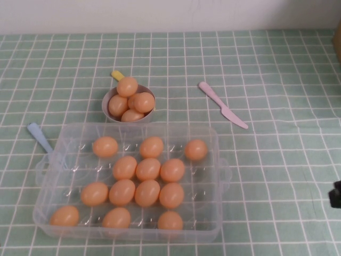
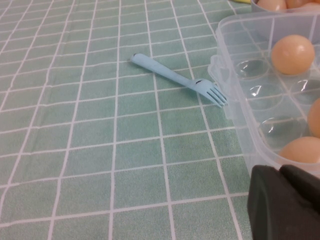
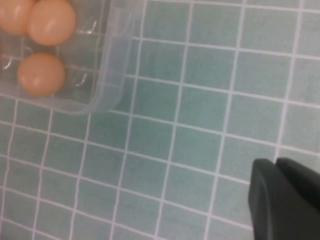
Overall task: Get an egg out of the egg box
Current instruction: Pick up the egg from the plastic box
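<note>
— Thirteen eggs sit in the egg box (image 1: 210,133), by my count. Do you agree?

— Yes. Three along the far row, three in the next, four after that, and three along the near edge. The clear box lies on the green checked cloth (image 1: 277,176) near the middle of the table, toward the robot's side.

— Which egg (image 1: 195,149) stands most apart?

— The one at the far right of the far row; empty cups lie between it and its neighbours.

— And the bowl (image 1: 109,96)?

— Small, round and grey, just beyond the box, piled with more eggs. A yellow handle (image 1: 117,75) pokes out behind it.

— What else lies about?

— A blue fork (image 2: 177,80) rests beside the box's left handle, its tines almost touching the rim. A pink knife (image 1: 222,105) lies well to the right of the bowl.

— Where are the grippers?

— The right gripper (image 3: 287,200) hangs over bare cloth off the box's near right corner, clenched on nothing. In the high view only a dark bit shows at the right edge. The left gripper (image 2: 282,202) hovers beside the box's left side, fingers together, holding nothing.
</note>
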